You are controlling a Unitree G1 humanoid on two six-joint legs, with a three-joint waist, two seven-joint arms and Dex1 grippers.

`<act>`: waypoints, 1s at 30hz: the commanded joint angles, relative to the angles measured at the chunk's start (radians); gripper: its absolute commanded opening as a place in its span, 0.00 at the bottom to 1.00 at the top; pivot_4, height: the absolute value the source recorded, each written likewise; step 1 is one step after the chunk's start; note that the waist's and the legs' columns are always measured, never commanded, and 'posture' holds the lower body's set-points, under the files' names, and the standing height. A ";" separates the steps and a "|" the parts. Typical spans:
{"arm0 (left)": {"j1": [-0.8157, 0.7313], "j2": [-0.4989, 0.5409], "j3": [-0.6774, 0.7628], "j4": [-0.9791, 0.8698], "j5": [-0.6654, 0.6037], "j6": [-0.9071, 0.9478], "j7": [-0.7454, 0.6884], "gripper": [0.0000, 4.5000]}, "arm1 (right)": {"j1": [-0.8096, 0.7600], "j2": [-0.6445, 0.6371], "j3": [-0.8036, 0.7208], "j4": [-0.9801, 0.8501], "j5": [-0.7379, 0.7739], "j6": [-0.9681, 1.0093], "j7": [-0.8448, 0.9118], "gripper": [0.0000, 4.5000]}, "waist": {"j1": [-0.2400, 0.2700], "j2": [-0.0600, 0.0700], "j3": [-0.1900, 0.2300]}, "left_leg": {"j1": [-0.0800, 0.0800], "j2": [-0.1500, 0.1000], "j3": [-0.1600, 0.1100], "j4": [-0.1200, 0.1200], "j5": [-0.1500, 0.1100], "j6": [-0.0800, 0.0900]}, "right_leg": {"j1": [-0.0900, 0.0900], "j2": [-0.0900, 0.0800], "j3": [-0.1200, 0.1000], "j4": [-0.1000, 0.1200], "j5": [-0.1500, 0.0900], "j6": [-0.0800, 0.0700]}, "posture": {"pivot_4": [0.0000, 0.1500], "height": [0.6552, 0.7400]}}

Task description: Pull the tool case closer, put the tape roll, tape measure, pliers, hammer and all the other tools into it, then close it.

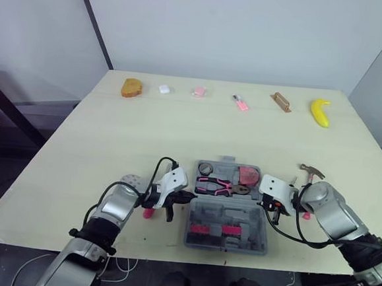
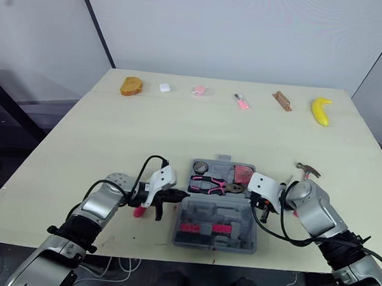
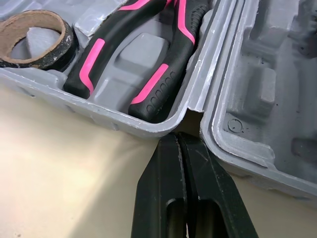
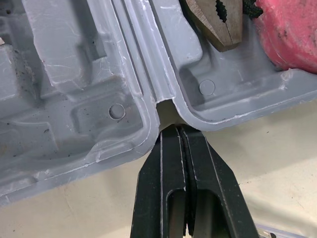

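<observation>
The grey tool case [image 1: 190, 237] lies open near the table's front edge. Its far half holds a tape roll [image 1: 206, 168], pink-and-black pliers [image 1: 215, 184] and a red tape measure [image 1: 247, 174]. My left gripper [image 3: 179, 141] is shut, its tips against the notch at the left end of the case's hinge. At the hinge's right end, the shut right gripper [image 4: 179, 131] touches the matching notch. A hammer [image 1: 313, 171] lies on the table right of the case. A small pink-handled tool [image 1: 148, 212] lies under my left wrist.
Along the table's far edge sit a brown bread-like item [image 1: 132, 87], a small white piece [image 1: 163, 88], a pink piece [image 1: 199, 91], a pink tool [image 1: 240, 102], a wooden block [image 1: 281, 102] and a banana [image 1: 320, 112].
</observation>
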 commanded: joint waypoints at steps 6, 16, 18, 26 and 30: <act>0.031 -0.004 -0.018 -0.060 0.001 0.019 0.010 0.02 | 0.006 0.008 -0.005 -0.020 0.020 -0.040 0.002 0.00 | -0.003 0.000 0.000 | 0.000 0.000 0.000 0.000 0.000 0.000 | 0.000 0.000 0.000 0.000 0.000 0.000 | 1.00 1.00; 0.064 0.004 -0.023 -0.136 -0.009 0.070 0.005 0.02 | 0.009 0.007 -0.001 -0.022 0.024 -0.045 0.009 0.00 | -0.008 0.000 0.000 | 0.000 0.000 0.000 0.000 0.000 0.000 | 0.000 0.000 0.000 0.000 0.000 0.000 | 1.00 1.00; 0.067 0.006 -0.022 -0.142 -0.009 0.074 0.004 0.02 | 0.009 0.008 -0.001 -0.022 0.025 -0.045 0.008 0.00 | -0.010 0.000 0.000 | 0.000 0.000 0.000 0.000 0.000 0.000 | 0.000 0.000 0.000 0.000 0.000 0.000 | 1.00 1.00; 0.088 0.017 -0.022 -0.174 -0.012 0.095 0.003 0.02 | 0.013 0.008 -0.001 -0.026 0.028 -0.047 0.006 0.00 | -0.015 0.000 0.000 | 0.000 0.000 0.000 0.000 0.000 0.000 | 0.000 0.000 0.000 -0.001 0.000 0.000 | 1.00 1.00; 0.090 0.018 -0.022 -0.179 -0.012 0.102 0.005 0.02 | 0.013 0.010 -0.001 -0.023 0.027 -0.052 0.003 0.00 | -0.016 0.000 0.000 | 0.000 0.000 0.000 0.000 0.000 0.000 | 0.000 0.000 0.000 -0.001 0.000 0.000 | 1.00 1.00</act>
